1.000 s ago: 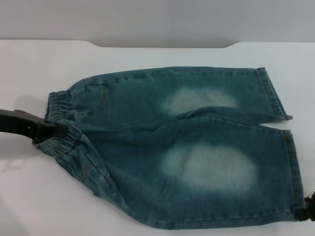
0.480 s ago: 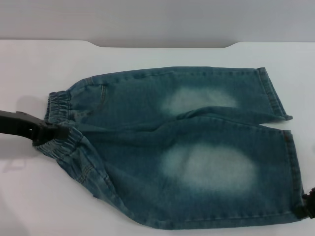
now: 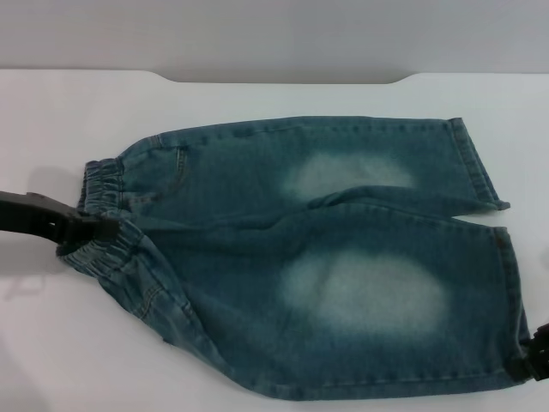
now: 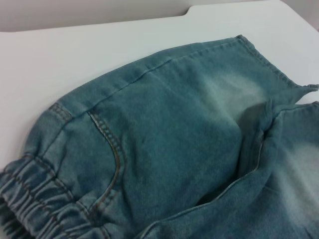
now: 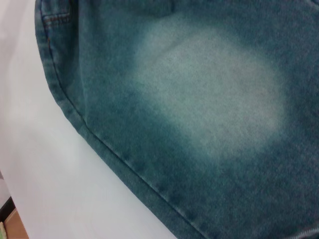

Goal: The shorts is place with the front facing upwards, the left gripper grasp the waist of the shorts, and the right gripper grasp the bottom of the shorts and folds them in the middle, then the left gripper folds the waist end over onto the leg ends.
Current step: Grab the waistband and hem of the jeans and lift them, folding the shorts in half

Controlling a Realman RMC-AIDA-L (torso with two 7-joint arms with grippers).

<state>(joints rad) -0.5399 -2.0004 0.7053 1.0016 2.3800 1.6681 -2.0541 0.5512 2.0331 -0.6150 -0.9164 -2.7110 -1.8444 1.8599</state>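
Note:
The shorts [image 3: 326,257] lie flat on the white table [image 3: 77,112] with two pale faded patches facing up. The gathered waist [image 3: 107,184] is at the left, and the two leg hems [image 3: 513,300] are at the right. My left gripper [image 3: 90,229] comes in from the left edge and is shut on the near part of the waist, which bunches up around it. My right gripper [image 3: 537,356] shows only as a black piece at the near right corner, against the corner of the near leg hem. The left wrist view shows the waist [image 4: 35,189] and a curved pocket seam [image 4: 117,164].
The table's far edge has a shallow notch [image 3: 283,79] behind the shorts. Bare white table lies on the far side and to the left of the shorts. In the right wrist view, the shorts' side seam [image 5: 114,154] runs along bare table, and the table's edge [image 5: 7,209] is close.
My right gripper has shifted slightly at the near right corner, and the hem corner moved a little with it. The left gripper and the waist have barely moved.

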